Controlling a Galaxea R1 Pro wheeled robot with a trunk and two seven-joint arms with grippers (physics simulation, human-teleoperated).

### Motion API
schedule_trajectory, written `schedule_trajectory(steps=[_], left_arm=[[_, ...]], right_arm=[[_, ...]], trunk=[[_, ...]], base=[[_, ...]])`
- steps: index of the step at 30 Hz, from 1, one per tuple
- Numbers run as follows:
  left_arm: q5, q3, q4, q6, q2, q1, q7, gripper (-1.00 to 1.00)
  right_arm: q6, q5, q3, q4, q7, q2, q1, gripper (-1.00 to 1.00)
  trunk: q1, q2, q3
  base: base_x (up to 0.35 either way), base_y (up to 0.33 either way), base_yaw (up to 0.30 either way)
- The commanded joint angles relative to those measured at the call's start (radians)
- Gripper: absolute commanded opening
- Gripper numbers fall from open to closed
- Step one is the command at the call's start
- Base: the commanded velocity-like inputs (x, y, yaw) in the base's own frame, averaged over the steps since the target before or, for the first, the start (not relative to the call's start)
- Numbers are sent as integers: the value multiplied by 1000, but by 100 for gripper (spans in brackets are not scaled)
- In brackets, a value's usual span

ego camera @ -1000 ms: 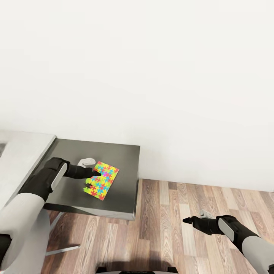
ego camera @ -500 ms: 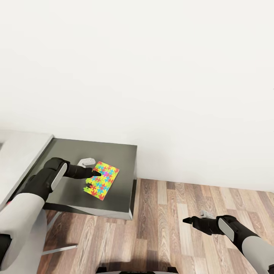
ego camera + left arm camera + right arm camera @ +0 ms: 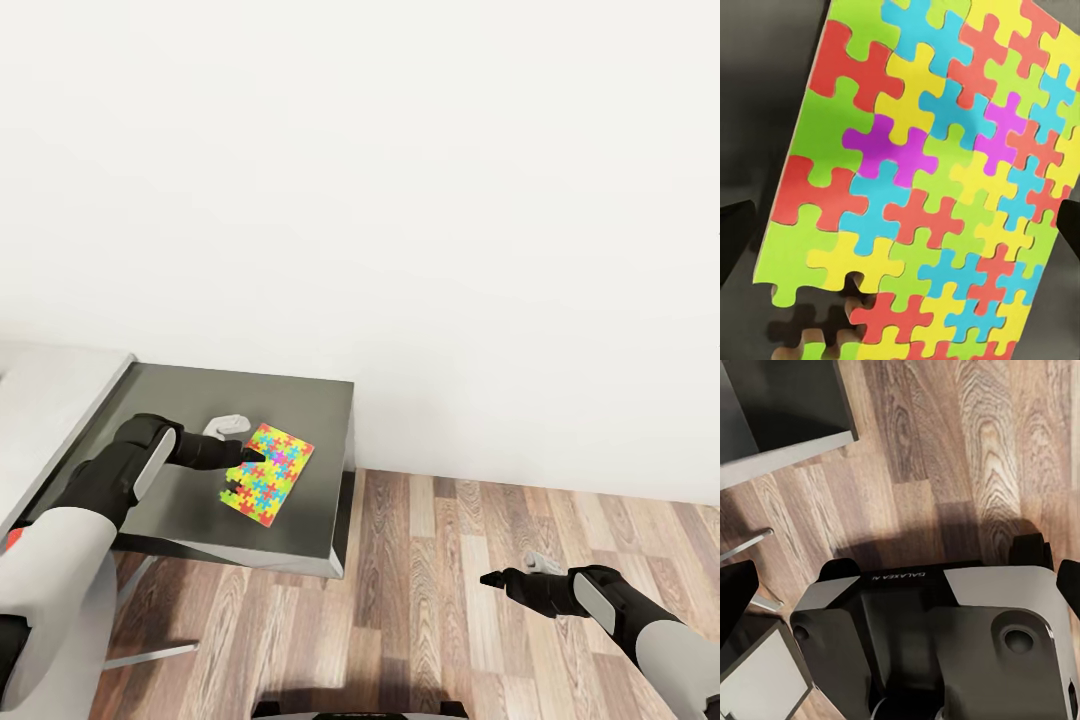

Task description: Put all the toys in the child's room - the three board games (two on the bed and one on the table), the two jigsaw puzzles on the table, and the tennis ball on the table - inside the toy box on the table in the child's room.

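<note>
Dark grey table at left by white wall, on wood-plank floor; jigsaw puzzle w/ left gripper at its left edge.

- jigsaw puzzle: flat card-like sheet, matt, saturated print
- table: dark grey top, smooth, slight sheen
- floor: wood planks, visible grain, satin
- wall: plain white, matt
- robot base: grey and black moulded plastic, smooth

A room in a home, plainly furnished: a bare white wall rises behind a dark grey worktop, wood-plank floor runs beside that worktop, and a bright jigsaw puzzle on it suggests a child's room.
</note>
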Motion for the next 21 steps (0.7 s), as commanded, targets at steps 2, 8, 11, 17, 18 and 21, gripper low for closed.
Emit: schedule_trajectory(steps=[2,8,11,17,18,21], left_arm=[[9,-4,0,6,1,-1,4,100],[9,-4,0,7,1,-1,4,100],[10,-3,0,7,1,-1,3,100],[10,-2,0,5,2,-1,3,100],[10,-2,0,5,2,-1,3,100],[10,-2,0,5,2,-1,2,100]], right_arm=[[4,-3,3,-1,2,-1,-1,100],[4,-3,3,-1,2,-1,-1,100],[2,-3,3,-1,2,-1,-1,100],[0,-3,4,-1,1,2,-1,100],[0,-3,4,-1,1,5,-1,100],[0,-2,3,-1,0,13,-1,100]], trunk=[[1,-2,-1],[1,-2,-1],[1,-2,-1],[1,-2,-1],[1,-2,-1],[1,-2,-1]], base=[[-13,-20,0],[-54,-119,0],[-8,-22,0],[-1,-4,0],[0,0,0],[0,0,0]])
